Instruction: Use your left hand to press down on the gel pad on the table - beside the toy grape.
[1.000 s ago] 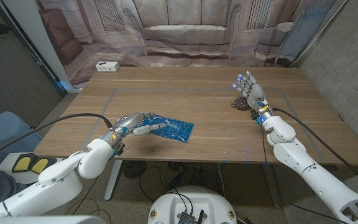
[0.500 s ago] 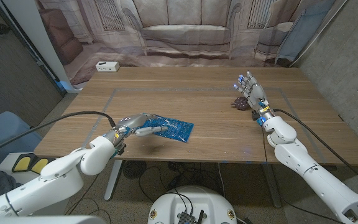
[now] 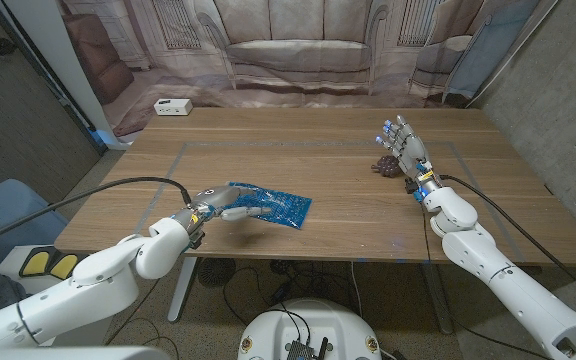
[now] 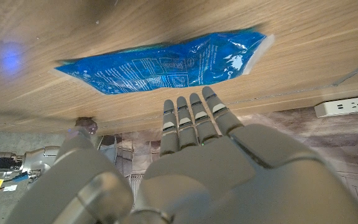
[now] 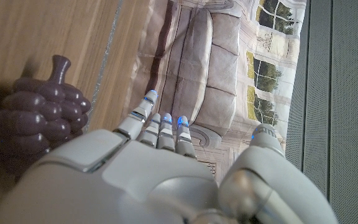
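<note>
Gel pad [image 3: 271,205], blue, lies flat on the worktop [image 3: 318,160] near the front edge, around 7 o'clock from the worktop's middle. My left hand [image 3: 230,203] is at the pad's 9 o'clock end, fingers straight and close together, reaching over that end; can't tell if they touch it. In the left wrist view my fingers [image 4: 194,121] point at the pad [image 4: 166,59] with a gap of wood between, nothing held. Grape [image 3: 385,165], dark purple, sits at about 2 o'clock, well apart from the pad. My right hand [image 3: 405,150] stands just beside the grape, fingers spread and pointing level towards the back, holding nothing. Right wrist view: grape [image 5: 39,106] right next to my hand [image 5: 135,174]. White box [image 3: 172,106] at the worktop's 10 o'clock corner.
</note>
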`<act>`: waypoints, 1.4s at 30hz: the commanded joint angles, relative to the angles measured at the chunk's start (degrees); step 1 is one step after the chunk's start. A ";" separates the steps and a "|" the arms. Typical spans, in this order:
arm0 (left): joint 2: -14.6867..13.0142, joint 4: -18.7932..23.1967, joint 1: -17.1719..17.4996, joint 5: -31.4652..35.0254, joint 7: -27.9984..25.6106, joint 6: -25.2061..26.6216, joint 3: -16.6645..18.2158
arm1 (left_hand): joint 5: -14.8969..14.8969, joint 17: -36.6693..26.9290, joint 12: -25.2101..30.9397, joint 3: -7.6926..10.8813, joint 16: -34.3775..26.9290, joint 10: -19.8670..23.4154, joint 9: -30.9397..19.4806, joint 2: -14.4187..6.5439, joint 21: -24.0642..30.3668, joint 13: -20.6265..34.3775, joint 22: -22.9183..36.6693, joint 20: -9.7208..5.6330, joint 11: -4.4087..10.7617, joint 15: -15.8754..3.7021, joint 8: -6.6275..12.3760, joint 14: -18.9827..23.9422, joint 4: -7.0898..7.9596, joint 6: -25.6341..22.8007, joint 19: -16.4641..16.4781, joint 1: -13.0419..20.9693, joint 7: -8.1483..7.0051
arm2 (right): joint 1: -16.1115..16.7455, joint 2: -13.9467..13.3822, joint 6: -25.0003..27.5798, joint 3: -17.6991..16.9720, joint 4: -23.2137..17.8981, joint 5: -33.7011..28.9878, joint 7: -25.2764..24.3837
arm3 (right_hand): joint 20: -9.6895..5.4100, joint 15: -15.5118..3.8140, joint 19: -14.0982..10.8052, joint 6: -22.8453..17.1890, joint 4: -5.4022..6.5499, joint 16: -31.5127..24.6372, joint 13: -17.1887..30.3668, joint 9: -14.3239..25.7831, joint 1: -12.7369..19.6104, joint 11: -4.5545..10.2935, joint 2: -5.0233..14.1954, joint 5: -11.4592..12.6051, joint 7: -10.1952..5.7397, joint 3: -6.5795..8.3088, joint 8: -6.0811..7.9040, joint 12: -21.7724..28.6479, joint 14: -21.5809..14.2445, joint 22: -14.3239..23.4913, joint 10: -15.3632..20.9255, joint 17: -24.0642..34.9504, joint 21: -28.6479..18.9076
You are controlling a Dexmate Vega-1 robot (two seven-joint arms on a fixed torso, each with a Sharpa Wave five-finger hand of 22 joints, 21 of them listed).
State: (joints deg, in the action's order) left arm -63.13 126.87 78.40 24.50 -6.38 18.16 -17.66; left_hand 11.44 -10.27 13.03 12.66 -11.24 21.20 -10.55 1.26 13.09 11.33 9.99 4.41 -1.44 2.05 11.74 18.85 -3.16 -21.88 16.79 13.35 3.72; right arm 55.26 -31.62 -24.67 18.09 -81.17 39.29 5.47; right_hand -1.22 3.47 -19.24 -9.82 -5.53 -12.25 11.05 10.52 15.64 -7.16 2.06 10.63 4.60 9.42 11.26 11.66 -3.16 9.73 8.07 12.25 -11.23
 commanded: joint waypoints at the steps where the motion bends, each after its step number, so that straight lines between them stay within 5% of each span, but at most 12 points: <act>1: -0.65 0.40 -3.38 1.15 2.24 3.32 -4.08 | 0.02 -0.12 0.23 -0.08 0.00 0.42 -0.07 -0.81 -0.08 0.22 0.24 0.27 0.44 0.07 0.08 0.17 0.17 -0.94 0.40 -0.23 -0.83 | 0.26 0.13 0.01 -0.08 -0.11 -0.03 -0.41 | 0.08 0.19 0.38 -0.20 -0.31 0.11 0.21 0.26 -0.01 0.08 0.31 0.17 -0.05 0.10 0.01 0.09 0.41 0.12 0.30 0.19 0.21; 11: -1.12 0.20 -5.98 -0.44 4.75 3.84 -6.03 | 0.02 -0.10 0.75 0.09 -0.53 2.43 -0.07 -1.55 0.10 0.22 0.26 0.07 0.49 -0.68 -0.17 2.19 0.24 -0.96 2.02 -0.28 -0.93 | 0.25 0.17 0.06 -0.11 -0.09 -0.34 -0.99 | 0.20 0.38 0.44 -0.28 -0.32 0.04 0.21 0.26 -0.09 0.10 0.34 0.13 -0.18 0.04 0.02 0.19 0.26 0.13 0.59 0.23 0.22; 24: -1.78 -0.09 -8.38 -1.12 6.00 4.36 -7.83 | -0.03 -0.08 1.14 0.01 -1.03 4.67 -0.07 -1.84 0.13 0.21 0.32 1.64 0.59 -0.68 0.24 5.43 0.17 -2.94 3.69 -0.41 -0.18 | 0.29 0.40 -0.16 -0.25 0.37 -0.27 -1.24 | 0.27 0.48 0.35 -0.55 -0.38 -0.03 0.21 0.25 -0.13 0.06 0.36 0.08 -0.37 -0.02 0.10 0.22 0.06 0.15 0.81 0.25 0.16; 42: -1.23 -1.87 -11.05 -0.24 6.85 3.93 -10.60 | -0.04 -0.05 0.84 0.04 -0.23 4.95 -0.08 -2.12 -0.22 0.22 0.33 -0.06 0.38 -0.62 0.36 4.55 0.05 -4.22 3.93 -0.36 0.27 | 0.35 0.37 -0.42 -0.33 0.10 -0.45 -1.40 | 0.41 0.56 0.31 -0.66 -0.47 -0.04 0.21 0.25 -0.15 0.13 0.40 0.03 -0.50 -0.09 0.09 0.20 -0.01 0.16 0.93 0.27 0.12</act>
State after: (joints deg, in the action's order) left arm -64.59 125.83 68.62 24.12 0.06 22.39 -26.98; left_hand 11.45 -10.12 13.87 12.66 -11.64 25.70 -10.54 -0.18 13.09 11.33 9.99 4.70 -1.02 1.60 11.74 23.53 -3.16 -25.52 20.38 12.69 4.00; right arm 55.60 -31.24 -24.94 17.78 -80.96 38.97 4.14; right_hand -0.91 3.47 -18.93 -10.03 -5.76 -12.25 11.05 10.52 15.64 -7.16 2.06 10.63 4.39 9.18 11.26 11.66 -3.16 9.73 8.51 12.39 -11.01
